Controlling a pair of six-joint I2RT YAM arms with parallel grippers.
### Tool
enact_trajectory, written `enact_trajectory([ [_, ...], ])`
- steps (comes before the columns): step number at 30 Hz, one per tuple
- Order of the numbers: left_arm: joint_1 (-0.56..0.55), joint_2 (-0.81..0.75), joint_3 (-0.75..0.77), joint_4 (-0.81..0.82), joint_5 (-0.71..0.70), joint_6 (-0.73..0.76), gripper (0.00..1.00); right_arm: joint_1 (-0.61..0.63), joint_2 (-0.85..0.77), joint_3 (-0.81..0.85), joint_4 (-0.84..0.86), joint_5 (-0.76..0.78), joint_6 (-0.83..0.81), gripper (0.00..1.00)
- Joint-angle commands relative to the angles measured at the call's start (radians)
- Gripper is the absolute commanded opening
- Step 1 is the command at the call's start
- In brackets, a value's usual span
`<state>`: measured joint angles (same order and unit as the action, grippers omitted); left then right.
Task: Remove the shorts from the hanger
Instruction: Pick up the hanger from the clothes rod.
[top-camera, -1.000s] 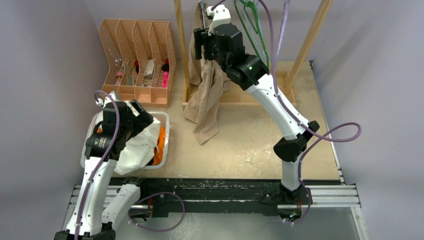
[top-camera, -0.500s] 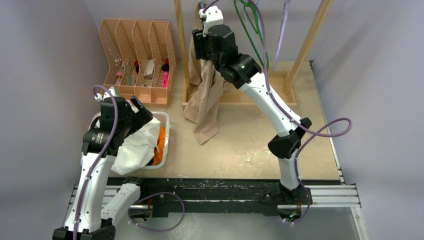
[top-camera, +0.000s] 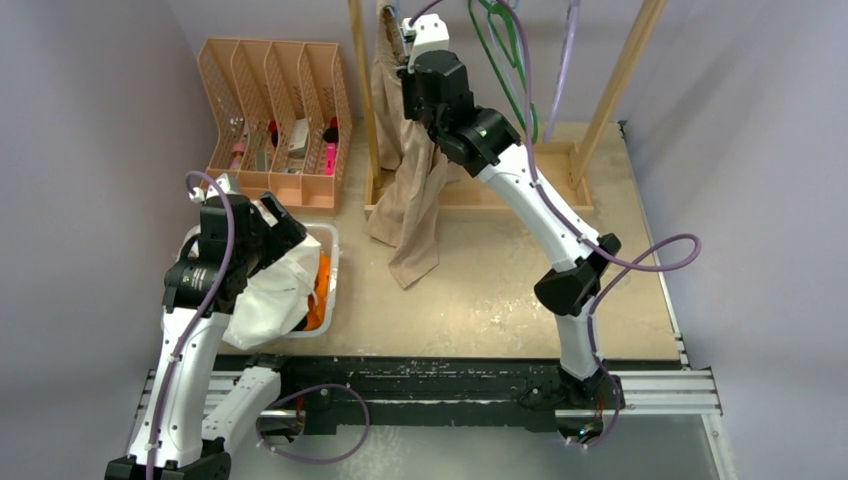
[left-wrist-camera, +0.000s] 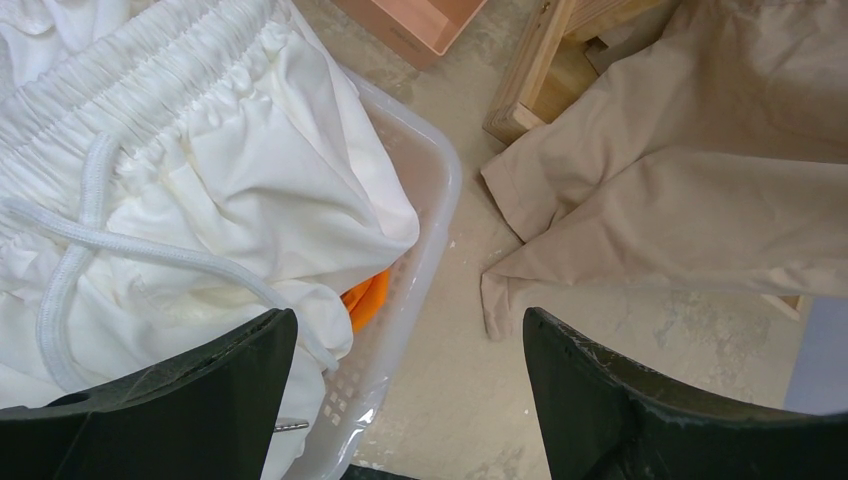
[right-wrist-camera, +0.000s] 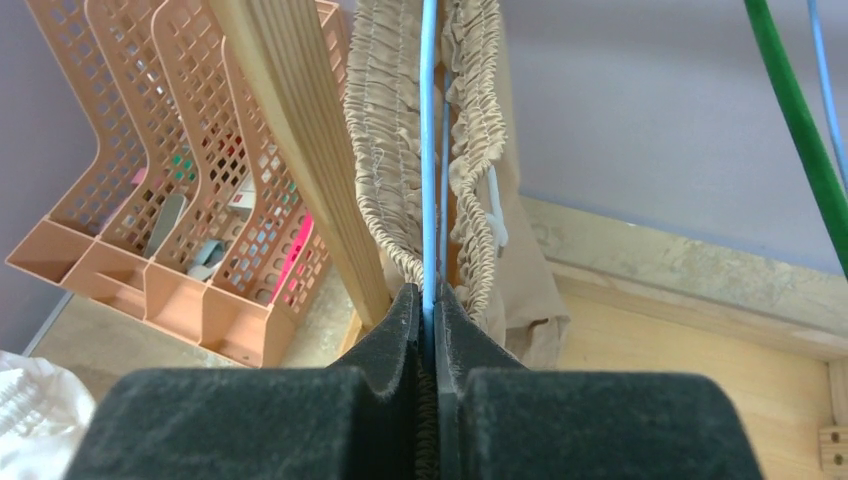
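Limp, light beige shorts (top-camera: 410, 200) hang at twelve o'clock; the gathered waistband (right-wrist-camera: 380, 150) looks the surest hold. Right hand (right-wrist-camera: 430, 310) pinches the blue hanger (right-wrist-camera: 429, 150); left hand (left-wrist-camera: 405, 335) gapes over white shorts (left-wrist-camera: 200, 180).

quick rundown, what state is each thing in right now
beige shorts, hung on the blue hanger, legs trailing onto the table
right gripper, shut on the blue hanger
left gripper, open and empty above the clear bin
white shorts, heaped in the clear bin, spilling over its rim
orange shorts, in the clear bin under the white shorts
green hanger, bare
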<state>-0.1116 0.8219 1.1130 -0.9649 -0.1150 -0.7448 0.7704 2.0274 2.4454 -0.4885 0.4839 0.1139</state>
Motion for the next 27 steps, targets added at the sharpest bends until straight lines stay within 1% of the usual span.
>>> enact_trajectory([
  [1, 0.006, -0.015, 0.027, 0.044, 0.009, -0.016, 0.82, 0.004, -0.09, 0.03, 0.04, 0.072, -0.009, 0.0],
  [8, 0.006, -0.014, 0.026, 0.066, 0.033, -0.026, 0.82, 0.006, -0.171, 0.007, 0.111, 0.159, -0.036, 0.0],
  [10, 0.006, -0.013, 0.031, 0.076, 0.058, -0.021, 0.82, 0.014, -0.181, 0.013, 0.116, 0.189, -0.045, 0.0],
  [13, 0.006, -0.016, 0.032, 0.088, 0.076, -0.022, 0.82, 0.021, -0.2, -0.01, 0.105, 0.194, -0.045, 0.0],
  [17, 0.006, -0.014, 0.033, 0.092, 0.08, -0.02, 0.83, 0.029, -0.265, -0.121, 0.095, 0.187, 0.0, 0.0],
  [19, 0.006, -0.014, 0.032, 0.096, 0.101, -0.015, 0.85, 0.029, -0.308, -0.187, 0.079, 0.166, 0.038, 0.0],
  [23, 0.005, -0.02, 0.026, 0.119, 0.146, -0.013, 0.86, 0.029, -0.421, -0.384, 0.109, 0.073, 0.082, 0.0],
  [27, 0.006, -0.024, 0.028, 0.124, 0.144, -0.014, 0.87, 0.03, -0.525, -0.508, 0.083, -0.031, 0.104, 0.0],
])
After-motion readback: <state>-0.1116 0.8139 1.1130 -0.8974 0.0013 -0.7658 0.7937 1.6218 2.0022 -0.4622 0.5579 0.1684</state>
